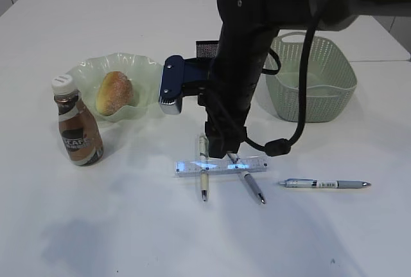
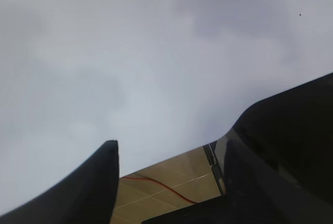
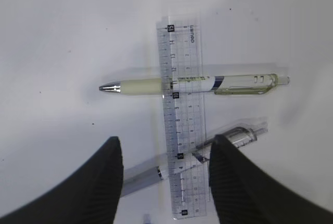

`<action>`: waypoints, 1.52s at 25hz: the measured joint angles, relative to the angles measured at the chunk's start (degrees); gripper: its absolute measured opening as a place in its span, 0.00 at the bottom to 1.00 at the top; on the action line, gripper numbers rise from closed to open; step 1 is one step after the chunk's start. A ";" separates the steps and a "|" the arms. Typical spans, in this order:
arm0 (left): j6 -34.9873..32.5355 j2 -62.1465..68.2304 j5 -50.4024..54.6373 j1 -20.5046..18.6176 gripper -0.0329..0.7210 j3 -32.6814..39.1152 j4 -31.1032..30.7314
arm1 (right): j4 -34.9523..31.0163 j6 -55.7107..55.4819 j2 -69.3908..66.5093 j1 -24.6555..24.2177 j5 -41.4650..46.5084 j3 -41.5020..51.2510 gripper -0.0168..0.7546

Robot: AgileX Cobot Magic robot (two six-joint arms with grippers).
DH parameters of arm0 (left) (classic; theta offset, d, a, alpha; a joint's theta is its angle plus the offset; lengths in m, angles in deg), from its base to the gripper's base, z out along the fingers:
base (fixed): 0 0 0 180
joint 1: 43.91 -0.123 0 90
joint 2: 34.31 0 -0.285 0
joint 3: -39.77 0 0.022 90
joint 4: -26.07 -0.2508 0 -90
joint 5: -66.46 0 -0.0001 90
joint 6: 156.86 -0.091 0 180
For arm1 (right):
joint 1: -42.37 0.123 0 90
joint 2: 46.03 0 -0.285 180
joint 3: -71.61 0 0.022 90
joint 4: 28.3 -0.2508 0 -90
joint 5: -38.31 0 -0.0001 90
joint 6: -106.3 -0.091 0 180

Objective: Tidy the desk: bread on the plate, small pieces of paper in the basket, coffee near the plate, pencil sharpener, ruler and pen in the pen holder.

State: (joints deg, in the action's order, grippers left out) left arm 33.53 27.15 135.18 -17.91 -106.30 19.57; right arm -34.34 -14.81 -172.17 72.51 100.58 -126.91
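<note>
The right arm's spread black tool (image 3: 165, 174) hangs straight above the short clear plastic ruler (image 3: 179, 120), jaws straddling its long axis

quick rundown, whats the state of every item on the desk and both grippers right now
bread: on the plate
coffee: upright, capped, beside the plate
basket: upright, empty
ruler: flat, lying across two pens
third pen: flat, alone
right gripper: open, above the ruler, holding nothing
left gripper: open, empty
</note>
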 joint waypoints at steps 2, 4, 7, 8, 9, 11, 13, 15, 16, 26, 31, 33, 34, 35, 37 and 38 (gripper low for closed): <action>0.00 0.00 -0.37 0.00 0.64 0.00 0.00 | 0.00 0.12 -0.81 0.38 -0.24 0.00 0.58; 0.02 0.00 -0.58 0.00 0.64 0.00 0.00 | 0.00 0.26 -1.65 0.88 -0.54 -0.12 0.58; 0.02 0.00 -0.72 0.00 0.64 0.00 0.00 | 0.00 0.35 -2.54 1.91 -2.14 -0.38 0.58; 0.02 0.00 -0.72 0.00 0.64 0.00 0.00 | 0.00 0.35 -2.78 2.15 -2.54 -0.60 0.58; 0.02 0.00 -0.72 0.00 0.64 0.00 0.00 | -0.13 0.35 -2.94 2.37 -2.99 -0.63 0.58; 0.12 0.00 -0.72 0.00 0.64 0.00 0.00 | -0.73 0.35 -3.22 2.67 -3.87 -0.67 0.58; 0.12 0.00 -0.72 0.00 0.64 0.00 0.00 | -0.95 0.35 -3.32 2.79 -4.53 -0.89 0.58; 0.12 0.00 -0.72 0.00 0.64 0.00 0.00 | -1.06 0.35 -3.36 2.79 -4.82 -1.03 0.58; 0.12 0.00 -0.72 0.00 0.64 0.00 0.00 | -1.06 0.35 -3.47 2.79 -5.21 -1.12 0.58; 0.12 0.00 -0.72 0.00 0.64 0.00 0.00 | -2.83 0.39 -7.61 2.87 -5.64 -2.55 0.61; 0.12 0.00 -0.74 0.00 0.64 0.00 0.00 | -3.31 0.39 -8.92 2.87 -6.21 -3.31 0.63; 0.12 0.00 -0.74 0.00 0.64 0.00 0.00 | -3.45 0.39 -9.18 2.87 -6.52 -3.42 0.63; 0.12 0.00 -0.85 0.00 0.64 0.00 0.00 | -3.68 0.39 -9.64 2.87 -7.10 -3.69 0.63; 0.12 0.00 -0.84 0.00 0.64 0.00 0.00 | -3.68 0.39 -10.06 2.87 -7.12 -3.97 0.63; 0.12 0.00 -0.84 0.00 0.64 0.00 0.00 | -3.76 0.39 -10.89 2.87 -7.25 -4.38 0.63; 0.12 0.00 -0.84 0.00 0.64 0.00 0.00 | -3.76 0.39 -11.06 2.87 -7.25 -4.47 0.63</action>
State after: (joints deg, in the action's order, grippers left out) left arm 33.65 27.15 134.34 -17.91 -106.30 19.57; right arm -38.10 -14.42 -183.23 75.38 93.33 -131.38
